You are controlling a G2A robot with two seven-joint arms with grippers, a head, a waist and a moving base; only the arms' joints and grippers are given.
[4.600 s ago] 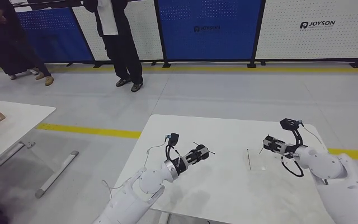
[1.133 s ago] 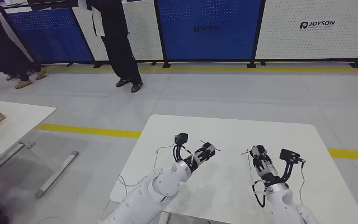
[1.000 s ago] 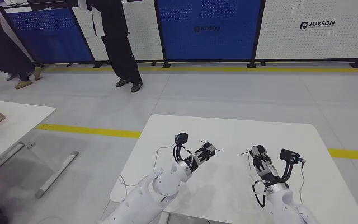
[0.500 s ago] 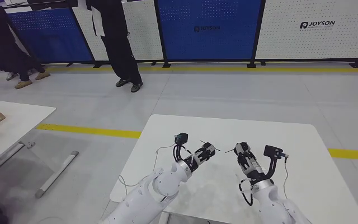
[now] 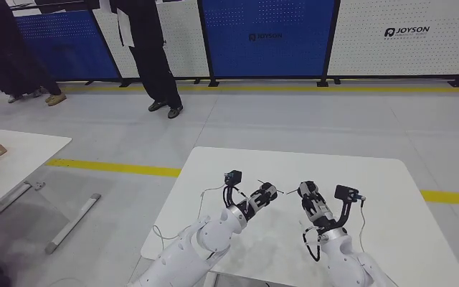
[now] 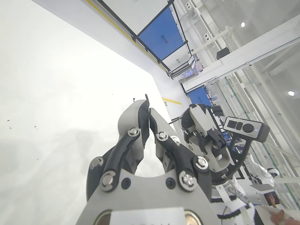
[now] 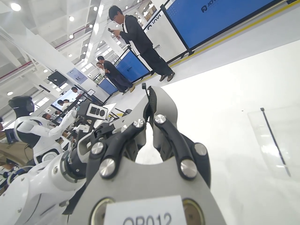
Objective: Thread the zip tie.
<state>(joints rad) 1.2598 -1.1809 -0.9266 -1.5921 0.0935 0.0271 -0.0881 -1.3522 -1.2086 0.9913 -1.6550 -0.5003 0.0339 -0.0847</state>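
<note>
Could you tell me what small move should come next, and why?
Probably ease the right gripper slightly toward the left gripper, aligning the ends. The right is shut on a zip tie, the left on a second zip tie, and in the top view their free ends nearly meet, a small gap apart.

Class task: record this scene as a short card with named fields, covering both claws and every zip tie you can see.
Left claw: shut on a thin black strip, held above the white table.
Right claw: shut on a zip tie, its head poking past the tips.
Claws: facing each other, close together; whether the held pieces touch, cannot tell.
Spare zip tie: lying flat on a clear sheet on the table.
</note>
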